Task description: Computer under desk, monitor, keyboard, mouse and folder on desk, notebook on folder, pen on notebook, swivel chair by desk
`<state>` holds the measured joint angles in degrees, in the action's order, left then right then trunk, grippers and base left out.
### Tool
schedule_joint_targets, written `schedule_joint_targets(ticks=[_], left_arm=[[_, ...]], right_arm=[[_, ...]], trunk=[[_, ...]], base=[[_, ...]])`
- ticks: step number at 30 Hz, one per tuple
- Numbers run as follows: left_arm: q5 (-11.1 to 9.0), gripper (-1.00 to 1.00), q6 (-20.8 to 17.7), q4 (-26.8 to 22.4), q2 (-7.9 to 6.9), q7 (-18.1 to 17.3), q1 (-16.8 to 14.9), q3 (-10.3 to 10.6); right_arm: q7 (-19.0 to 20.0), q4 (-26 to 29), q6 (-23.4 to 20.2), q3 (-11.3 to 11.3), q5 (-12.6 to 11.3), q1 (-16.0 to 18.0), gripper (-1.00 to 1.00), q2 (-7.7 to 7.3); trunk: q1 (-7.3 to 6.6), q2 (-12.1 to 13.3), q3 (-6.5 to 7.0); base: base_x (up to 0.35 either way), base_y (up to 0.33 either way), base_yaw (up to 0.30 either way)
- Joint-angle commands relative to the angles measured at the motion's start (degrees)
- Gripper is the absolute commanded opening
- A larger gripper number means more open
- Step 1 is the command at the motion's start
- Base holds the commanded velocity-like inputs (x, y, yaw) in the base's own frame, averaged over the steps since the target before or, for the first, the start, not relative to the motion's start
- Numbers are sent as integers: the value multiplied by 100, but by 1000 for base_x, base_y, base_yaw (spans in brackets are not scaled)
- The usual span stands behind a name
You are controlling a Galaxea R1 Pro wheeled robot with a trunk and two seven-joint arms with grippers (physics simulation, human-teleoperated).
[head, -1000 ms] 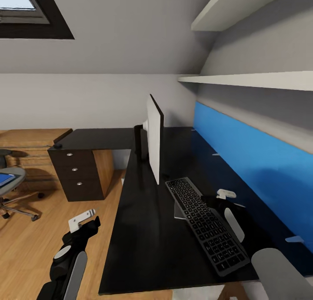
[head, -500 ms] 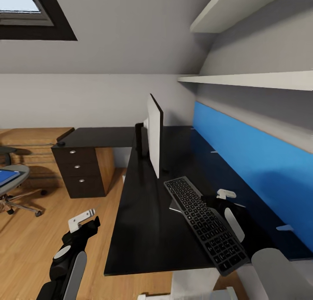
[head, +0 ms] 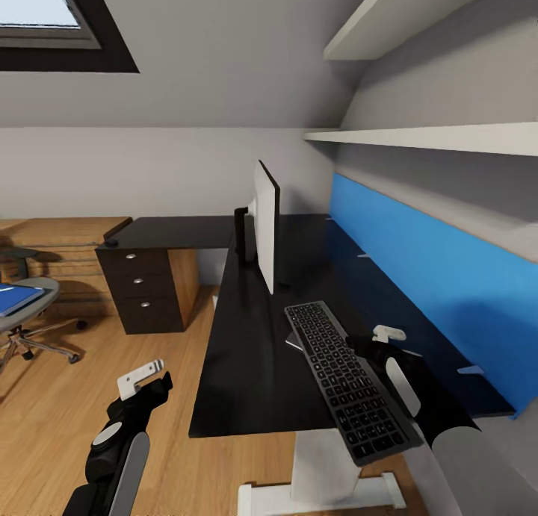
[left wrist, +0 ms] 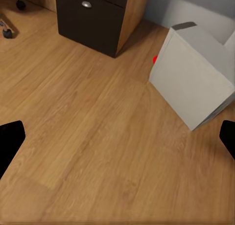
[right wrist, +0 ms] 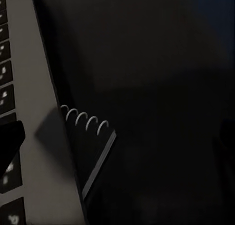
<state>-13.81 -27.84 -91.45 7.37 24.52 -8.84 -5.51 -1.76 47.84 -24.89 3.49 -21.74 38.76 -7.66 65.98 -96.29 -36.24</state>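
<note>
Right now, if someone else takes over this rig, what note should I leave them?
Left gripper: open, empty, over the floor.
Right gripper: at the keyboard, which juts tilted past the desk front edge; I cannot tell if the grip is shut.
Monitor: on the desk, done.
Notebook: on the desk beneath the keyboard.
Folder: on the swivel chair, away from the desk.
White box on the floor is likely the computer.
Left: set the keyboard by the monitor, then mouse, folder, notebook, pen, chair.
</note>
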Motion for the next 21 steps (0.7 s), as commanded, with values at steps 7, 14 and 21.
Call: schedule_joint_targets(ticks=[7, 14, 21], left_arm=[[-60, 100, -9, -31, 10, 36, -4, -3], [-68, 100, -3, -15, 17, 34, -4, 5], [-63, 100, 9, 11, 19, 33, -4, 8]], right_arm=[[-26, -424, -17, 14, -7, 0, 100, -10], [-14, -378, 68, -22, -12, 0, 100, -14], [-21, -369, 988, -10, -8, -12, 100, 11]], trunk=[[-111, 198, 83], [-264, 479, 208], [-418, 759, 334]], base=[[-15, 0, 0], [0, 0, 0], [0, 0, 0]])
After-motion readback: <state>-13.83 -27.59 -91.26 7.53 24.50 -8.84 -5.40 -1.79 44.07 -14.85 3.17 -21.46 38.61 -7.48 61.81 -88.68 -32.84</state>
